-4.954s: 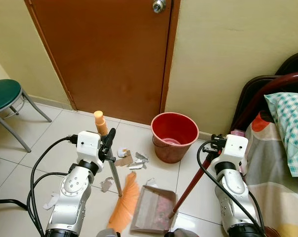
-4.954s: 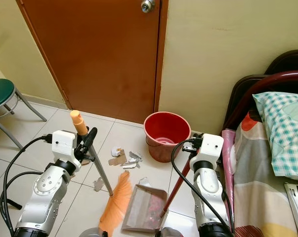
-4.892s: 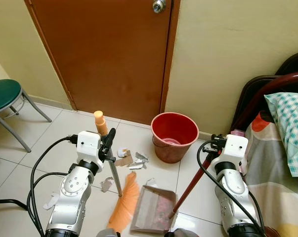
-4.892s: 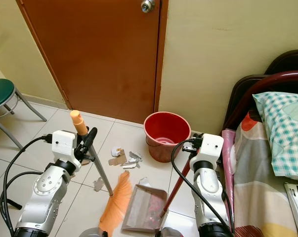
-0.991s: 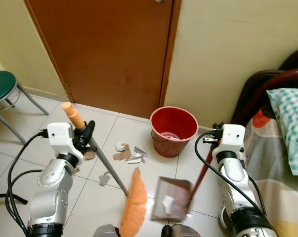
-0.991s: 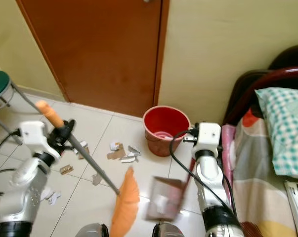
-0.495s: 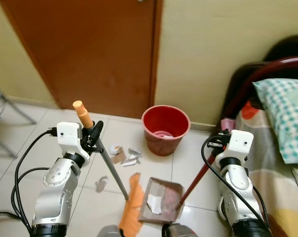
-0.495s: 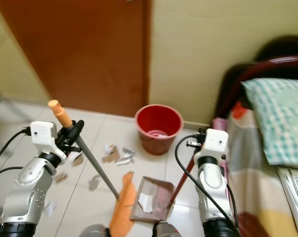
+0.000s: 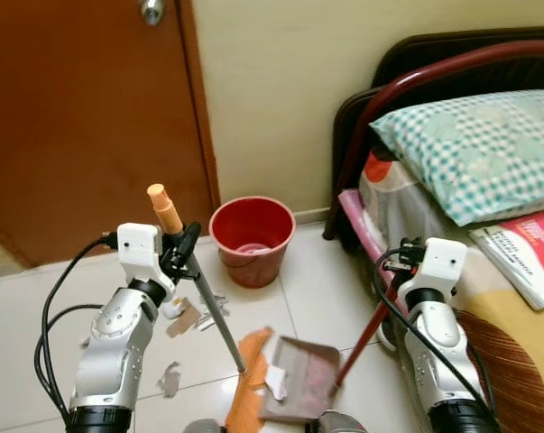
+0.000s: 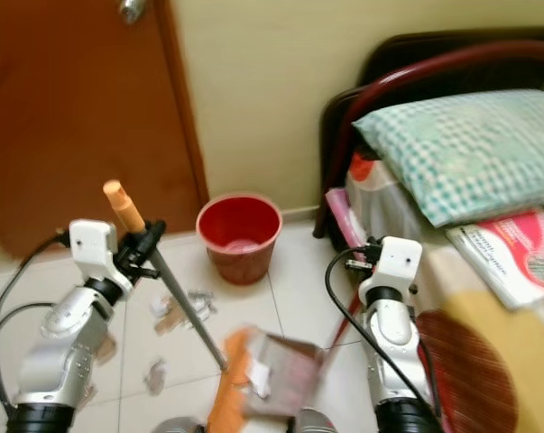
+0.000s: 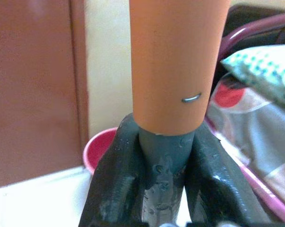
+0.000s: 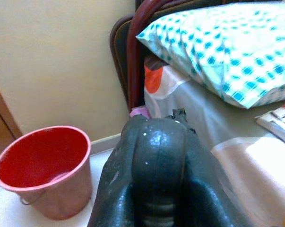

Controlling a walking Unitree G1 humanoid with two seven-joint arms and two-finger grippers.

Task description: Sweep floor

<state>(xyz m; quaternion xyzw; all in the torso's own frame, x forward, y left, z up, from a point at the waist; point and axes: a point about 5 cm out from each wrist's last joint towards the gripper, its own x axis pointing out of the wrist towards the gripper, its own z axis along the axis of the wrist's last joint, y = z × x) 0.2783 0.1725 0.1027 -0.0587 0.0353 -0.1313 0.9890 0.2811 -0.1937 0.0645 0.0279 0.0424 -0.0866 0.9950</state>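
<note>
The robot has turned toward the bed, so the red bucket (image 9: 252, 239) now sits at 12 o'clock from the dustpan (image 9: 300, 391) rather than off at 1. The left gripper (image 9: 183, 248) clamps the broom (image 9: 213, 316); its orange bristles touch the dustpan at 9 o'clock. The right gripper (image 9: 400, 270) grips the dustpan's red handle (image 9: 366, 334), paper scraps (image 9: 192, 316) lying at 10 o'clock.

Home bedroom, bed (image 9: 488, 298) with dark red frame against yellow wall, checked pillow (image 9: 470, 149), magazine (image 9: 524, 257) on the bedding, brown wooden door (image 9: 82, 117) with knob, tiled floor (image 9: 317, 289), red bucket (image 9: 251, 239)
</note>
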